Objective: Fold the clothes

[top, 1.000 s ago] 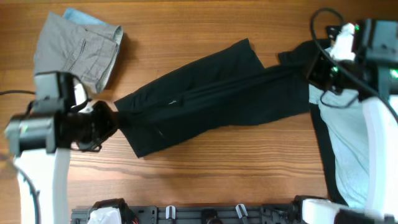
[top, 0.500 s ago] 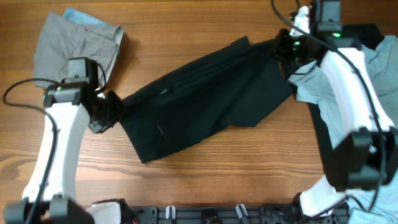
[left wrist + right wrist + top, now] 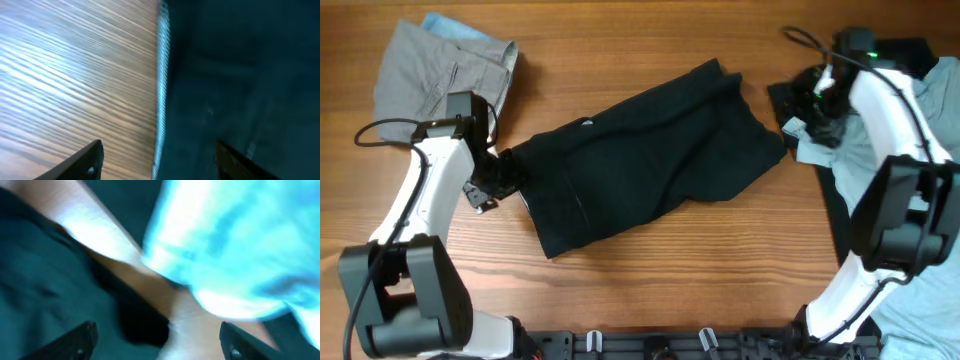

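Surface: brown wood-grain surface (image 3: 650, 270), grain running L–R in overhead view; fills that view edge to edge.
Front edge: black rail (image 3: 650, 345) w/ pale clips along bottom of overhead view, arm bases at either end.
Black shorts (image 3: 650, 155): centre of surface, spread mostly flat and slanted, low end at left, high end toward upper right; a few creases.
Grey shorts (image 3: 440, 75): top-left corner, pocket seam up; near black shorts' left end.
Pale blue cloth (image 3: 450, 25): strip peeking out from under grey shorts' top edge.
Light blue T-shirt (image 3: 825, 152): right side, crumpled; sleeve end lies just beside black shorts' right end.
Black piece (image 3: 835, 215): under the T-shirt, shows as a dark strip along its left side.
Left fingers (image 3: 503, 180): at left end of black shorts. Wrist view: two dark tips set wide apart, one tip (image 3: 92, 157) over bare wood, other over black cloth, pale stitched hem running between. Contact w/ cloth: can't tell.
Right fingers (image 3: 817, 112): over spot where T-shirt sleeve meets black shorts. Wrist view blurred; tips apart, nothing seen clamped.
In the way: right arm's white links cross T-shirt, hiding part of it; left arm lies beside grey shorts; black cable (image 3: 380, 130) loops by left arm.
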{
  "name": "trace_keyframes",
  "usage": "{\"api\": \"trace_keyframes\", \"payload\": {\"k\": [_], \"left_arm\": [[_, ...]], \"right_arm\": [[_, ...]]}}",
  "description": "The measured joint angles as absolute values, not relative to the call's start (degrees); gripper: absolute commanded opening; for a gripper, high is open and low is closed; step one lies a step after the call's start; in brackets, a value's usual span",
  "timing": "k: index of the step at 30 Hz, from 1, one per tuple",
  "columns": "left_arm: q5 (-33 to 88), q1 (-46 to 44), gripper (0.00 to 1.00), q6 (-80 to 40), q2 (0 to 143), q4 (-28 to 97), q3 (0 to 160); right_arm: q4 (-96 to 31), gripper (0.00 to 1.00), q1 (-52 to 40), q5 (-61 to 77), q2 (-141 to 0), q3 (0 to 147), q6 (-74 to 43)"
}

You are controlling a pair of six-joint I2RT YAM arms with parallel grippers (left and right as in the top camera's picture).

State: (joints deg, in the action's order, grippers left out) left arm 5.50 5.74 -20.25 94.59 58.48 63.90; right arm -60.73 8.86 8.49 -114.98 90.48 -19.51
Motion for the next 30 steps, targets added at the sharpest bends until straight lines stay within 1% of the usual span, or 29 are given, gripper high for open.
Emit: {"api": "trace_keyframes", "payload": {"k": [1,3,4,5,6,7,9,10,13,14,16,18,19,20,23,28,30], "left_arm": [[6.57,5.74,0.65,-19.62,94.13,58.63,63.88],[9.08,5.74,0.57,-18.00,92.66,58.61,63.88],[10.61,5.74,0.47,-16.82,91.59,58.41,63.88],[12.12,5.74,0.37,-15.66,90.45,58.26,63.88],[13.23,5.74,0.30,-15.31,89.65,58.22,63.88],[14.72,5.72,0.26,-14.06,88.66,58.24,63.88],[16.73,5.39,0.15,-11.86,87.48,58.22,63.88],[17.61,4.84,0.11,-10.55,87.24,58.24,63.88],[19.16,2.15,0.08,-8.58,87.22,57.95,63.83],[19.44,0.71,0.07,-7.97,87.26,57.49,63.72],[19.40,-2.70,0.08,-7.09,87.48,55.05,62.76],[18.92,-5.15,0.08,-6.90,87.92,53.34,61.39],[18.09,-6.59,0.08,-6.98,88.29,52.25,60.16],[17.45,-7.44,0.08,-7.20,88.71,51.64,59.13],[15.33,-8.86,0.08,-8.60,90.54,49.80,55.11],[12.75,-8.86,0.09,-12.21,93.49,45.93,49.82],[11.42,-8.86,0.13,-13.65,94.26,45.56,49.45]], "right_arm": [[-62.26,0.82,10.02,8.82,-114.98,90.30,-18.35],[-63.07,0.84,11.25,10.11,-114.98,89.58,-16.49],[-63.18,0.88,11.42,11.00,-114.98,88.88,-15.31],[-63.16,0.88,11.40,11.62,-114.98,88.29,-14.74],[-62.72,0.88,11.11,12.29,-114.96,87.22,-13.98],[-62.08,0.88,10.85,12.93,-114.91,86.08,-13.50],[-59.75,0.86,10.09,14.74,-114.91,83.11,-12.27],[-58.19,0.83,9.63,16.34,-114.91,81.45,-11.38],[-53.63,0.74,8.58,21.10,-114.91,78.04,-9.21],[-52.34,0.69,8.21,22.44,-114.91,76.97,-8.95],[-49.69,0.45,7.53,24.27,-114.91,75.31,-9.28],[-47.88,0.20,7.31,25.08,-114.91,74.50,-9.56],[-46.96,0.10,7.31,25.43,-114.91,74.13,-10.02],[-46.41,0.04,7.31,25.61,-114.91,73.87,-10.50],[-46.94,0.04,7.31,25.04,-114.91,73.89,-11.64],[-55.94,0.04,7.31,13.72,-112.95,74.30,-15.33],[-59.35,0.04,7.38,9.58,-110.76,74.30,-16.67]]}}
